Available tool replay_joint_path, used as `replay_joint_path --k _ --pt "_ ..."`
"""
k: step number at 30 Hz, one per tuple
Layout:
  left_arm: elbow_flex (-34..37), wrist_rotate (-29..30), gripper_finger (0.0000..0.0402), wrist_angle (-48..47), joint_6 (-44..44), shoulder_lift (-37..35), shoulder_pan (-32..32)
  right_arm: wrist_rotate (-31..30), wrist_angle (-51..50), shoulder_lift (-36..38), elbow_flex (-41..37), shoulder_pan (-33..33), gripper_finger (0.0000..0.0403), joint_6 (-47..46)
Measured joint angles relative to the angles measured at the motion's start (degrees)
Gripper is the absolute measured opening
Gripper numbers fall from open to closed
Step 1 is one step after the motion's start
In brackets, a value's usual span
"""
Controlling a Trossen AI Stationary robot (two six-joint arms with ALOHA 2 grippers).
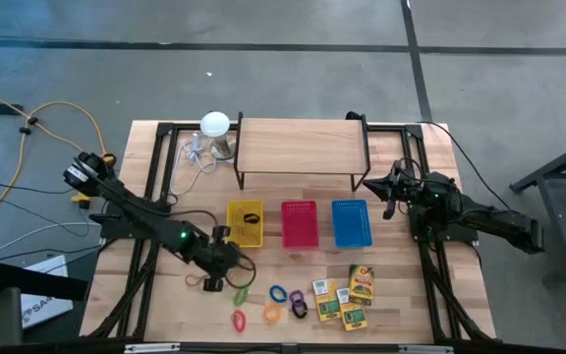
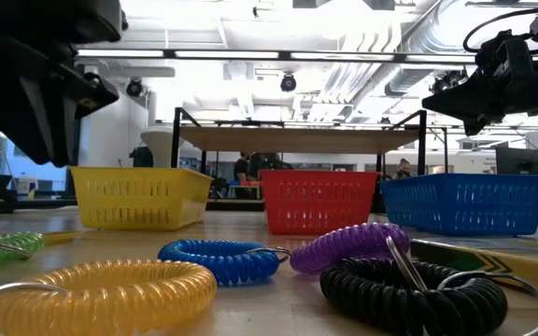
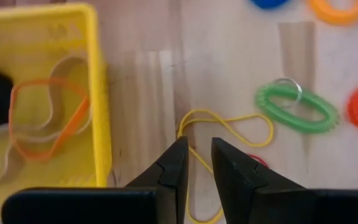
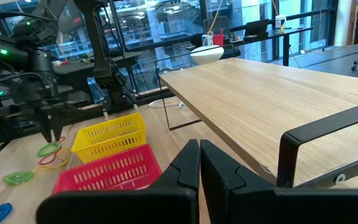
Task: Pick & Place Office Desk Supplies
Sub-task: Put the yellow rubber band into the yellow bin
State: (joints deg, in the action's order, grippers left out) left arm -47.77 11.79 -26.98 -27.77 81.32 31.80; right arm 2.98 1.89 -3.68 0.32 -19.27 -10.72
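A yellow rubber band [image 3: 225, 124] is straddled by the part-open, empty left hand [image 3: 197, 163] beside the yellow basket [image 3: 98, 93]. The thin band could be missed flat against the table [image 3: 148, 81]. The right hand [image 4: 199, 163] is kept shut.

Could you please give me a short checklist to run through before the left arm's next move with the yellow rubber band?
1. Left gripper over the yellow rubber band: ok.
2. Fingers apart around the band's strand: ok, narrow gap.
3. Band gripped: not yet.
4. Yellow basket beside the band, an orange rubber band already inside: ok.
5. Green coil ring apart from the band: ok.
6. Right gripper shut, waiting by the shelf: ok.
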Motion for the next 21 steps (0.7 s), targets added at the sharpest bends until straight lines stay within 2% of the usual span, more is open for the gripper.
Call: replay_joint_path --k 8,13,21 --pt "0.0 -1.1 0.0065 -1.7 -10.6 1.2 -2.3 0.0 0.0 0.0 0.0 0.0 0.0002 0.0" --pt "-0.1 -4.8 0.0065 -1.8 -11.3 3.9 -4.5 0.0 0.0 0.0 0.0 0.0 0.0002 0.0" --pt "-1.8 -4.8 0.0065 -1.6 -10.6 7.1 -4.7 0.0 0.0 0.0 0.0 0.0 0.0002 0.0"
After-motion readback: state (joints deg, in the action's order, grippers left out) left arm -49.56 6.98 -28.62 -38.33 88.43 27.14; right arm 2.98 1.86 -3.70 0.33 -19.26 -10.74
